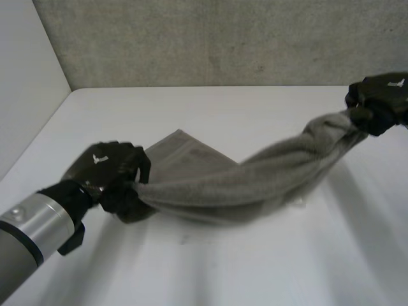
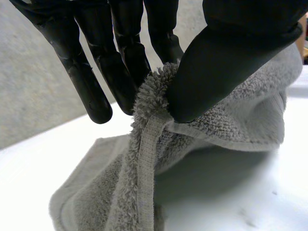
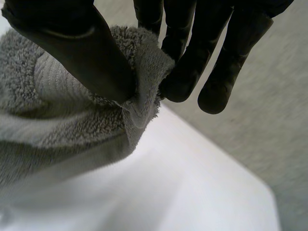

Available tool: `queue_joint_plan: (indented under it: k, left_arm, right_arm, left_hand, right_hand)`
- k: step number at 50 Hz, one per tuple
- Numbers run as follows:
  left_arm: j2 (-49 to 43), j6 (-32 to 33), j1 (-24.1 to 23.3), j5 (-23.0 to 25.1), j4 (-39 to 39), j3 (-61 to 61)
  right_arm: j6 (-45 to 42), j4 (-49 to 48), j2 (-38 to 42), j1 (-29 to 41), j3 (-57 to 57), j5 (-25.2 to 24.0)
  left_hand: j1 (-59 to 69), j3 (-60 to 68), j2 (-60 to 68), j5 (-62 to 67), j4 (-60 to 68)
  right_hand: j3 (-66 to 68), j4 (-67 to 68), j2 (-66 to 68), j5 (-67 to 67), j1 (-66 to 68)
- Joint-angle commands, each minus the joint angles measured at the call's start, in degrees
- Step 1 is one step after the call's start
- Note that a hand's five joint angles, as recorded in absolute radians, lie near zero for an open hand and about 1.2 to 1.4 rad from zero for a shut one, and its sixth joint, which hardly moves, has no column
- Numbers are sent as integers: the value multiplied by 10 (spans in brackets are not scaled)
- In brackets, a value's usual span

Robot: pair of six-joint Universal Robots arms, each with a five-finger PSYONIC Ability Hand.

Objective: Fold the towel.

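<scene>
1. The left hand (image 1: 107, 167) pinches one end of the grey towel (image 1: 255, 182). In its wrist view the thumb (image 2: 226, 67) presses a fluffy corner, hem and all, against the fingers (image 2: 120, 72).
2. The right hand (image 1: 381, 97) grips the opposite end the same way, its thumb (image 3: 72, 53) clamping a folded corner against the fingers (image 3: 185, 72).
3. Between the two hands the towel stretches as a bunched, sagging band (thickest and most rope-like just beside the right hand).
4. Just beyond the left hand's fingers, a flatter part of the towel spreads on the white counter (image 1: 223, 268), one corner pointing toward the far wall (image 1: 210, 44).
5. Under the left hand's palm the cloth drapes down to the counter, the hem running straight down from the pinch.
6. The right hand is well apart from the left hand, near the counter's far edge, and the towel rises toward it from the sagging middle.
</scene>
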Motion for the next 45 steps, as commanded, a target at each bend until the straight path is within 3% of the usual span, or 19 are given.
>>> queue_joint_plan:
  k: [1, 11, 13, 14, 16, 17, 18, 19, 21, 26, 33, 41, 45]
  left_arm:
    - [-55, 5, 0, -1, 4, 14]
    - [-232, 3, 23, -4, 61, 176]
    - [-292, 2, 21, -9, 71, 280]
    - [-293, 2, 21, -9, 71, 280]
    - [-346, 0, 18, -22, 70, 409]
    - [-346, 0, 18, -22, 70, 410]
    - [-367, -2, 16, -39, 70, 477]
    - [-367, -2, 16, -40, 70, 477]
    - [-393, -6, 14, -89, 71, 602]
    - [-400, -34, 13, -144, 73, 726]
    - [-383, -78, 12, -145, 66, 743]
    - [-364, -75, 9, -142, 43, 562]
    - [-365, -73, 9, -140, 45, 491]
  right_arm:
    - [-4, 11, 54, 22, 5, -5]
    - [-15, 7, 182, 88, -127, 45]
    - [-14, 3, 232, 114, -234, 81]
    - [-14, 3, 233, 114, -235, 81]
    - [-7, -4, 292, 132, -380, 116]
    - [-6, -4, 292, 132, -380, 117]
    - [3, -15, 319, 140, -460, 129]
    - [3, -15, 320, 140, -461, 129]
    - [40, -51, 362, 149, -605, 147]
    - [88, -89, 381, 151, -738, 174]
    - [93, -62, 343, 152, -706, 167]
    - [71, 10, 328, 153, -554, 96]
    - [46, 28, 335, 154, -509, 88]
  left_hand:
    - [119, 103, 102, 111, 102]
    - [119, 103, 102, 111, 102]
    - [119, 103, 102, 111, 102]
    - [119, 103, 102, 111, 102]
    - [119, 103, 102, 111, 102]
    - [119, 103, 102, 111, 102]
    - [119, 103, 102, 111, 102]
    - [119, 103, 102, 111, 102]
    - [119, 103, 102, 111, 102]
    - [119, 103, 102, 111, 102]
    - [119, 103, 102, 111, 102]
    - [119, 103, 102, 111, 102]
    - [119, 103, 102, 111, 102]
  right_hand:
    - [34, 33, 71, 41, 45]
    - [34, 33, 71, 41, 45]
    - [34, 33, 71, 41, 45]
    - [34, 33, 71, 41, 45]
    - [34, 33, 71, 41, 45]
    - [34, 33, 71, 41, 45]
    - [34, 33, 71, 41, 45]
    - [34, 33, 71, 41, 45]
    - [34, 33, 71, 41, 45]
    - [34, 33, 71, 41, 45]
    - [34, 33, 71, 41, 45]
    - [34, 33, 71, 41, 45]
    - [34, 33, 71, 41, 45]
